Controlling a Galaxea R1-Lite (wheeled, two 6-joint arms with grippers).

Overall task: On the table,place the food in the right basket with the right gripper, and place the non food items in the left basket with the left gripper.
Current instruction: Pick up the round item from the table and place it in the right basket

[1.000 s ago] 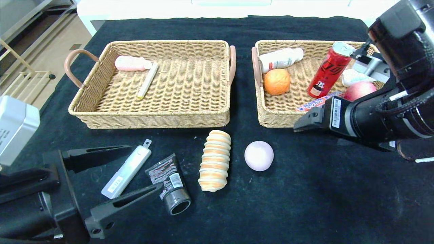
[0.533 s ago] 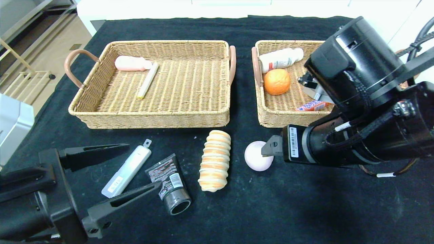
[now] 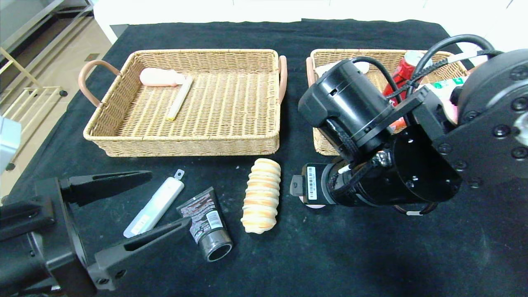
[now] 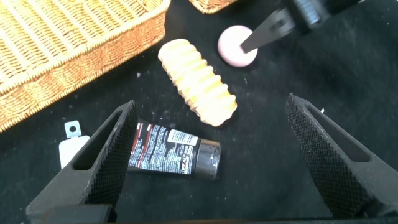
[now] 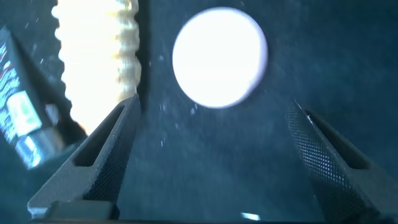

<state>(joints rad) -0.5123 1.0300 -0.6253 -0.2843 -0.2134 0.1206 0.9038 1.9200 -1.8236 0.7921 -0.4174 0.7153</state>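
right gripper [image 5: 211, 155], fingers spread wide, poised directly over the pale pink round bun [image 5: 219, 57], which lies between its fingertips' reach.

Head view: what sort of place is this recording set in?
Probably a lab or test room staged for sorting practice: a table under a black cloth, two wicker baskets set side by side, and metal shelving on a bare floor behind.

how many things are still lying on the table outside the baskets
4: a white utility knife and a black tube near the left gripper, a ridged bread roll mid-table, a pale ball under the right gripper.
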